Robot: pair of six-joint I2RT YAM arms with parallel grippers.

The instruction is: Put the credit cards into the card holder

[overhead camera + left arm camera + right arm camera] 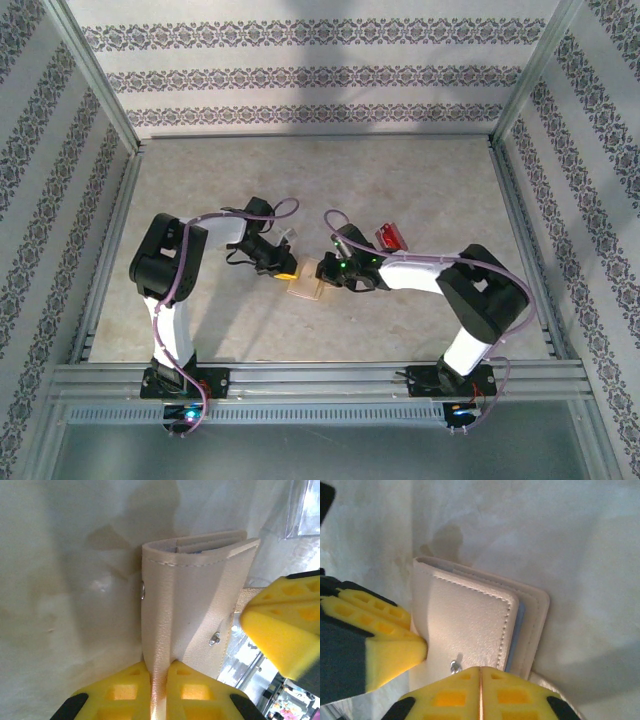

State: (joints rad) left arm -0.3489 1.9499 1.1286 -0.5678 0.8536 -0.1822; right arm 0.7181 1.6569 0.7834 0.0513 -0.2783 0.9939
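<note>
Tan stitched card holder, folded, sits mid-way across the bench. On its rounded fold my left claw pinches with yellow moulded pads; my right claw has its pads pressed together at the snap flap. Flat red credit card lies nearby, toward the right edge.

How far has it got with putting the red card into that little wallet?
Done: nothing yet; the wallet shows no red in its pockets. In hand: the left fingers pinch one wallet edge, and the right fingers are closed at another. Left: a red card lies out on the table, waiting to go in.
</note>
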